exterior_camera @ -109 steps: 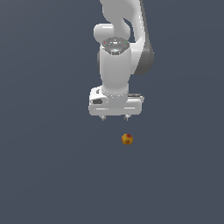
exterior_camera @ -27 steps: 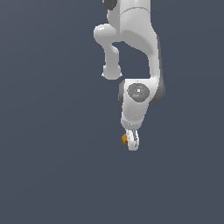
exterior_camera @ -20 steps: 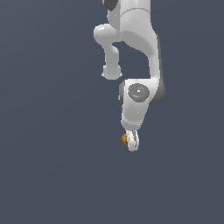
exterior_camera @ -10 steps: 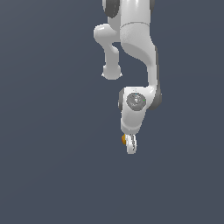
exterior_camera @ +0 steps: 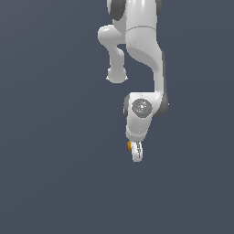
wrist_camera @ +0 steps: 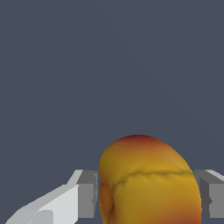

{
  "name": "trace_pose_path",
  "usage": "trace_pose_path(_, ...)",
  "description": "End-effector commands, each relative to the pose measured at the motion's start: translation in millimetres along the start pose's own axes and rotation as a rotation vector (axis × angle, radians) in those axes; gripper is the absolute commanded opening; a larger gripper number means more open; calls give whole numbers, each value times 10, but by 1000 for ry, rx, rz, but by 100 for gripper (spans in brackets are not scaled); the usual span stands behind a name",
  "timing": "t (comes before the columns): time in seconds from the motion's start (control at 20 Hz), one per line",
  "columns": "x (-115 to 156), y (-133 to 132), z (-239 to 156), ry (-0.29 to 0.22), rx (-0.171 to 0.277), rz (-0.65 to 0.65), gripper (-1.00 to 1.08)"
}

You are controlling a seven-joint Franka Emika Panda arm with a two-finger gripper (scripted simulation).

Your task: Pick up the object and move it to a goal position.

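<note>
The object is a small round yellow-orange ball with red patches. In the wrist view it sits between the two grey-white fingers, which press on both of its sides. In the exterior view only a sliver of the object shows beside the white gripper, which is shut on it at the end of the downward-pointing arm. Most of the ball is hidden by the fingers there.
Only a plain dark grey-blue surface surrounds the arm in both views. No other objects, containers or edges show.
The gripper came down, turned and shut on the ball. Over the last second the arm has shifted slightly, while the ball has stayed where it lay.
</note>
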State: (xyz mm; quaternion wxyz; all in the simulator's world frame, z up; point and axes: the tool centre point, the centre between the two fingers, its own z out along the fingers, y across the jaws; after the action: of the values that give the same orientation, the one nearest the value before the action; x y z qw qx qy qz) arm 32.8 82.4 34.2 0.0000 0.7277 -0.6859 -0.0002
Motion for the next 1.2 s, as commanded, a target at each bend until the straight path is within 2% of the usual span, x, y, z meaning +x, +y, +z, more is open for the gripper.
trace_pose_path(0.0,-1,-1,3,0,0,0,-100)
trace_pose_path(0.35,21,3,-22,0,0,0,-100)
trace_pose_path(0.6,154,23,-169,0,0,0,-100)
trace_pose_path(0.85,428,63,-465,-1,0,0,-100)
trace_pose_path(1.15,925,133,-1005,-2,0,1,-100)
